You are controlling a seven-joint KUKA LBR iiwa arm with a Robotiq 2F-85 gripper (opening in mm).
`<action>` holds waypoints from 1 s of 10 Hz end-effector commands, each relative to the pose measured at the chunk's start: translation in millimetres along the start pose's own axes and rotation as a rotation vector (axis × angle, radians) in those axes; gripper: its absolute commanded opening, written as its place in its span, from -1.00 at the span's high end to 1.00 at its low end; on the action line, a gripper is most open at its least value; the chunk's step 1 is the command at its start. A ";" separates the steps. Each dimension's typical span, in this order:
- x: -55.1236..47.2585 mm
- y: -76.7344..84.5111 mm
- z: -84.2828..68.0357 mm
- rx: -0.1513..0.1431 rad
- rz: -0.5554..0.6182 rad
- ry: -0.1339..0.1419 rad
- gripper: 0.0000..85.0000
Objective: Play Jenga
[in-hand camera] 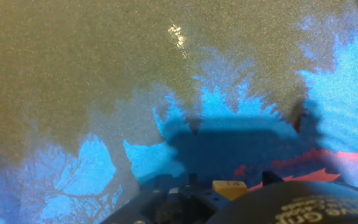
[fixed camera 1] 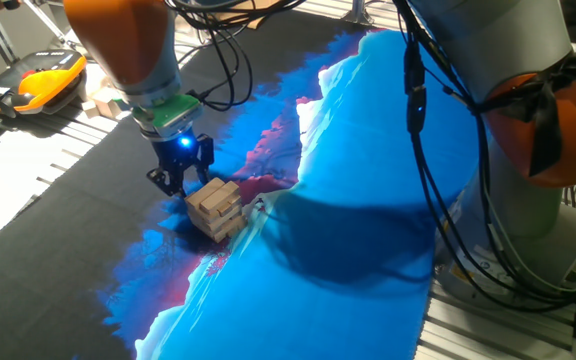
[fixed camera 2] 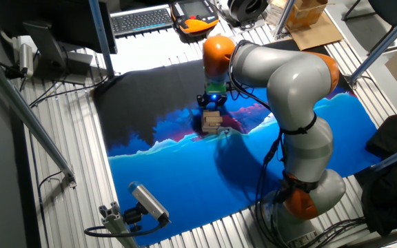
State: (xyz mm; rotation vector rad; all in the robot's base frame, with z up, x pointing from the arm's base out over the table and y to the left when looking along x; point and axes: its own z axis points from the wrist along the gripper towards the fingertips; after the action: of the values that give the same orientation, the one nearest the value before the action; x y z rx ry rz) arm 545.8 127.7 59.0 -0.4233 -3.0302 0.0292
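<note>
one tower [fixed camera 1: 215, 207] is all you're working with: pale wood blocks, a few crosswise layers, a bit askew, sitting on the mat [fixed camera 1: 368, 150] right where the blue print meets the dark pink and black part. in the other fixed view it's a small pale stack [fixed camera 2: 211, 122] near the mat's middle, just below the arm's wrist.

your gripper [fixed camera 1: 180, 180] hangs low at the tower's far-left side, fingers pointing down toward the mat, a blue light glowing on the hand above them. in the one fixed view the dark fingers [fixed camera 1: 164, 179] stand apart w/ a gap between them, nothing held, so it reads as spread. whether a fingertip touches the top blocks, can't tell; it's just beside them at least.

hand view gives you just one block's end of the tower: only speckled dark mat up top, blue tree-like print lower down, a pink streak at right, and bits of the hand's own black housing w/ that numbered wood end along the bottom edge.

around the mat: a keyboard [fixed camera 2: 142, 20] and an orange-black pendant [fixed camera 2: 195, 15] at the far edge of the table [fixed camera 2: 60, 179], a few loose pale blocks [fixed camera 1: 103, 103] off the mat near the arm, cables hanging by the base.
</note>
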 end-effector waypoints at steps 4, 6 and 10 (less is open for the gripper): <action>0.2 -0.5 1.1 0.002 -0.006 -0.002 -0.20; 1.5 0.0 2.0 0.000 -0.002 -0.003 0.20; 1.2 -0.5 2.8 0.000 -0.003 -0.005 0.20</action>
State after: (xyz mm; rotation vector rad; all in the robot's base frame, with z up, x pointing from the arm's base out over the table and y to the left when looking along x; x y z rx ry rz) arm 544.3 127.6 56.3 -0.4192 -3.0355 0.0301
